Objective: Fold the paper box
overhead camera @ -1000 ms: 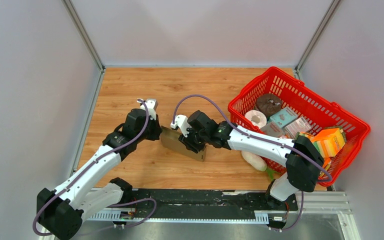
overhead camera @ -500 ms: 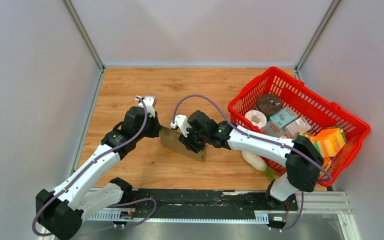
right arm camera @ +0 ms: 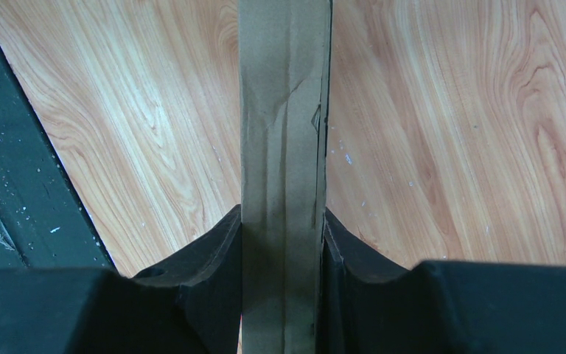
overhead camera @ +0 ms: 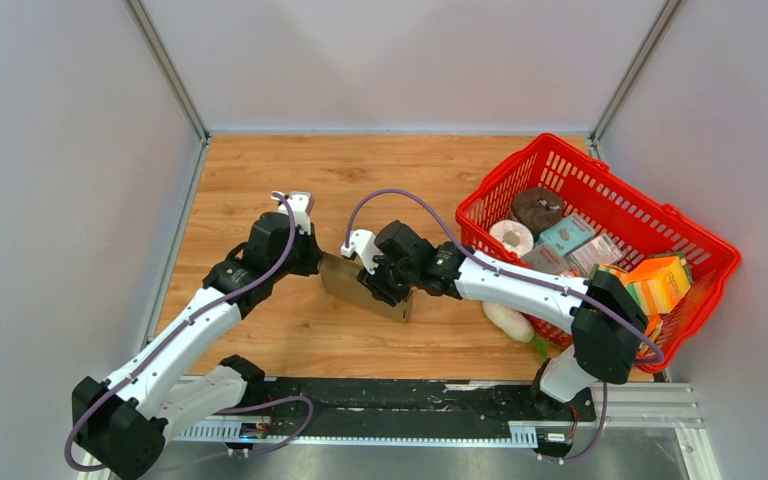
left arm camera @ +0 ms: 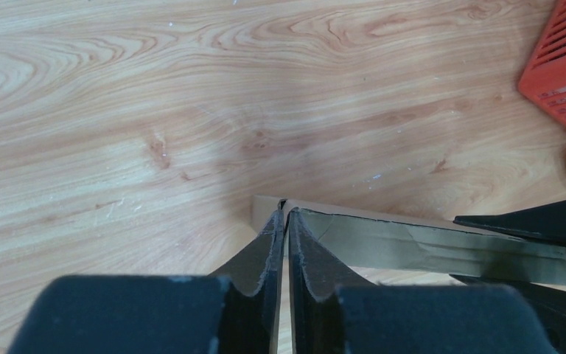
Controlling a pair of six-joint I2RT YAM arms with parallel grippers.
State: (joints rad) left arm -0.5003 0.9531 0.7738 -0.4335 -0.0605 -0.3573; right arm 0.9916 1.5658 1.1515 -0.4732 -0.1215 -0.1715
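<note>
The paper box (overhead camera: 345,280) is a flat brown cardboard piece standing on edge on the wooden table, between both arms. My right gripper (overhead camera: 388,290) is shut on it, and in the right wrist view the box (right arm camera: 284,110) fills the gap between the black fingers (right arm camera: 214,251). My left gripper (overhead camera: 318,262) is at the box's left end. In the left wrist view its fingertips (left arm camera: 284,214) pinch the end corner of the box (left arm camera: 427,247), with only a thin slit between the fingers.
A red plastic basket (overhead camera: 550,140) full of groceries stands at the right, and its corner (left arm camera: 560,66) shows in the left wrist view. A white radish (overhead camera: 508,320) lies just in front of it. Grey walls close in the table.
The left gripper's jaws have narrowed onto the box's left end, and that wrist has shifted slightly left. The right gripper and the box have not moved.
</note>
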